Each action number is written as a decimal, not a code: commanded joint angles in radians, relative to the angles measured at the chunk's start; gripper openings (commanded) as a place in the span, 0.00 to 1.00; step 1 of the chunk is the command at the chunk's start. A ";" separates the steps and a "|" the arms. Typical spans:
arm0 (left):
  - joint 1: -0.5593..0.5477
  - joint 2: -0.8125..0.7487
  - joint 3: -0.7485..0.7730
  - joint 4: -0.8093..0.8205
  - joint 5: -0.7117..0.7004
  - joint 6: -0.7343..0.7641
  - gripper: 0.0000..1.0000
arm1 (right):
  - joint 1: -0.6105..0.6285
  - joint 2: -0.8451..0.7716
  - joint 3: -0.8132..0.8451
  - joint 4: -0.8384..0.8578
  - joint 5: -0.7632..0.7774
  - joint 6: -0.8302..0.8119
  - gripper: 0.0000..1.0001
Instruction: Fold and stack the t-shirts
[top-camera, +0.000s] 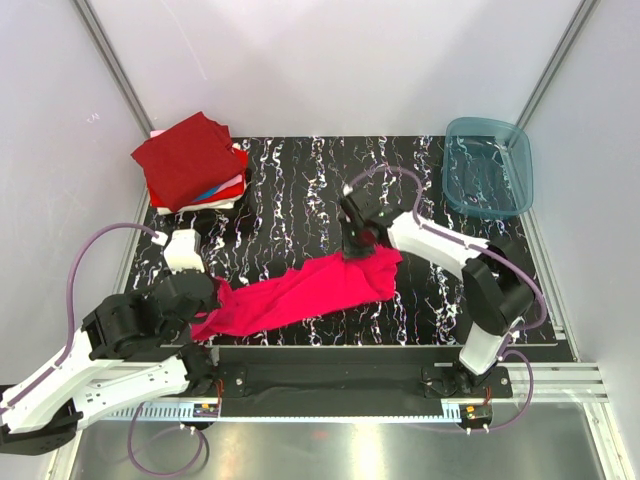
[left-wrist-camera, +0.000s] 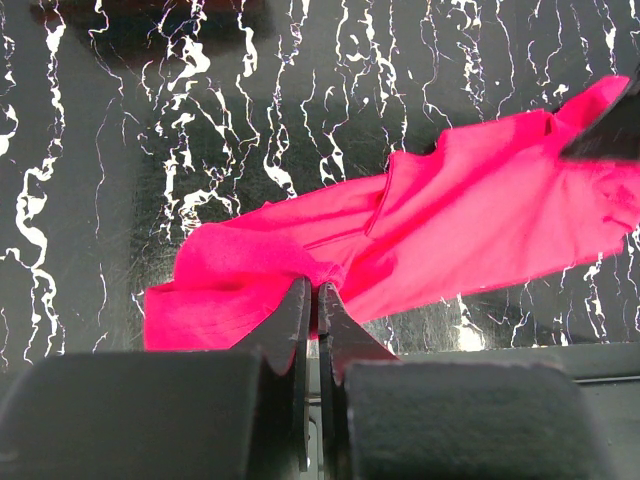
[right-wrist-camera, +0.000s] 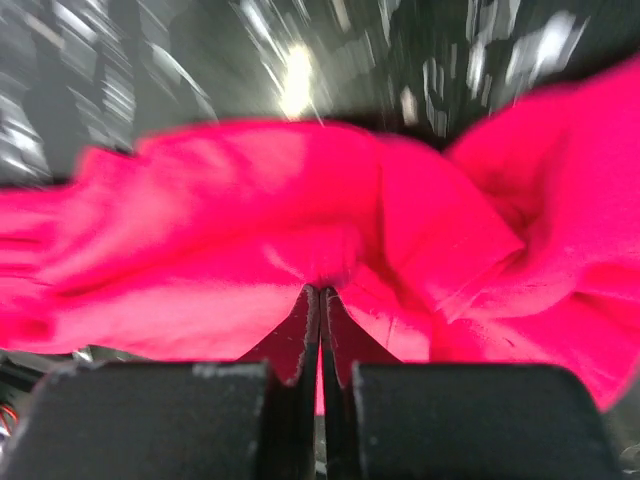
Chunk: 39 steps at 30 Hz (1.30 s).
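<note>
Pink t-shirt: lies drawn out in a loose, wrinkled band across the near part of the surface, spanning the gap between the two end effectors.

Left end effector: jaws together, clamped on a bunched fold at the end of the shirt nearest it. The rest of the cloth runs away ahead and to its right.

Right end effector: jaws together, pinching a ridge of cloth at the opposite, farther end, with folds heaped ahead of it on both sides. This view is blurred, so the part of the garment pinched cannot be told.

Handling, as a judgement: the cloth looks light, thin and limp, with no stiffness of its own. It should sag and crease between two grips and drape wherever it is let go. It is not fragile, but a shallow pinch may slip off. Holds at hems, corners or shoulders would spread it flat better than holds in mid-panel.

Stack of folded t-shirts: well beyond the left end effector, at the far left corner of the surface. It has a dark red square on top, with red, blue and white edges showing beneath.

Bin: well beyond the right end effector and off to its right, at the far right corner. It is teal and translucent, and nothing shows inside it.
</note>
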 joint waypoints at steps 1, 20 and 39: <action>0.001 0.002 -0.004 0.027 -0.031 -0.006 0.00 | -0.011 -0.051 0.187 -0.081 0.130 -0.107 0.00; 0.035 -0.081 -0.005 0.038 -0.034 0.007 0.00 | -0.080 -1.054 -0.479 -0.317 0.381 0.475 0.85; 0.035 -0.046 -0.008 0.050 -0.016 0.016 0.00 | -0.080 -0.311 -0.086 -0.070 0.269 0.047 0.83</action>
